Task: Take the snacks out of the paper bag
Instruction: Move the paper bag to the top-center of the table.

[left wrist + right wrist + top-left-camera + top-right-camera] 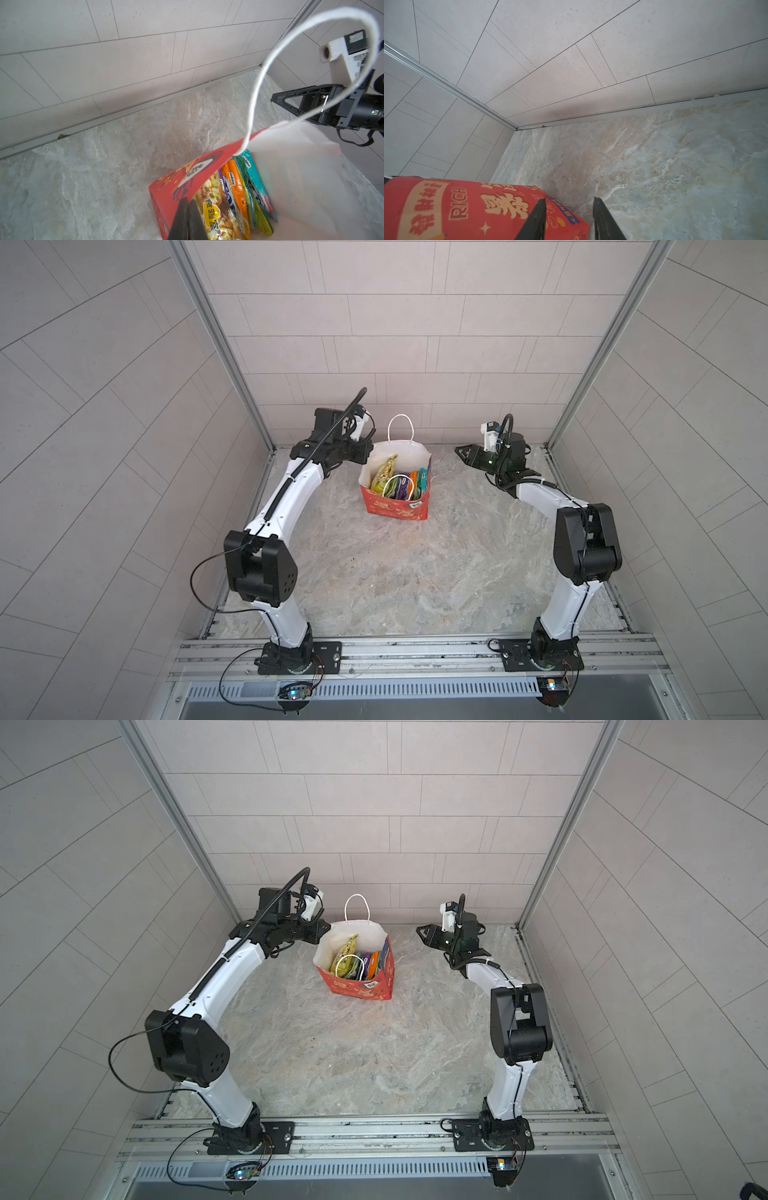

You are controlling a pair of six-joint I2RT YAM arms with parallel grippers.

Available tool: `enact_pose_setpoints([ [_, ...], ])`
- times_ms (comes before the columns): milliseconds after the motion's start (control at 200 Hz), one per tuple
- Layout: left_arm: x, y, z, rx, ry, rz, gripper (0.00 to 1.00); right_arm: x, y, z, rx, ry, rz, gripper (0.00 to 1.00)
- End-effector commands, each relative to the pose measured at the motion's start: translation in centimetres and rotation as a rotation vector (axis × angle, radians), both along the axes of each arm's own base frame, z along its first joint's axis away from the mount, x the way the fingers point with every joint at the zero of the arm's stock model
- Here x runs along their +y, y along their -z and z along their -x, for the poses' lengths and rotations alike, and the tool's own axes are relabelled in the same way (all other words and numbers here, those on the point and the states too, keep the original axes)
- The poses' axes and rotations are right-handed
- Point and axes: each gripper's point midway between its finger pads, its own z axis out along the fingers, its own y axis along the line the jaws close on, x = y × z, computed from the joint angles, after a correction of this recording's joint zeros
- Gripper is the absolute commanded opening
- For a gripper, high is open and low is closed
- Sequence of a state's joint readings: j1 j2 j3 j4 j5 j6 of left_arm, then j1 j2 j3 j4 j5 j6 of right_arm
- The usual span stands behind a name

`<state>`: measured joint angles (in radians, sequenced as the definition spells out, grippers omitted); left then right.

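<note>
Pinching the bag by its rim, the left claw has its jaws pressed together with the red wall between them. Snacks stand upright inside the bag, just past that claw's tips: a yellow packet nearest, then purple, orange, green and teal. One white handle stands up from the rim; the other droops over the snacks. The right claw hangs spread and empty, with the bag's side near its tips but apart. The bag stands on the table.
</note>
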<state>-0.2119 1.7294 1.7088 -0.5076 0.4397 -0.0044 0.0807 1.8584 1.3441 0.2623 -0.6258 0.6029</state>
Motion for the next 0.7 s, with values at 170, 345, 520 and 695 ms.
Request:
enact_pose_setpoints([
  [170, -0.6, -3.4, 2.2, -0.018, -0.058, 0.006, 0.00, 1.0, -1.8, 1.0, -0.022, -0.020, 0.008, 0.39],
  [345, 0.1, -2.8, 1.8, -0.074, -0.052, -0.084, 0.31, 1.3, -2.6, 1.7, -0.026, -0.041, 0.010, 0.42],
  [520, 0.5, -4.0, 0.7, -0.195, 0.049, -0.164, 0.45, 1.5, -3.6, 2.6, -0.036, -0.055, 0.019, 0.43],
  [695, 1.7, -6.2, -0.5, -0.217, 0.182, -0.136, 0.62, 2.1, -4.6, 3.8, -0.047, -0.069, 0.020, 0.44],
])
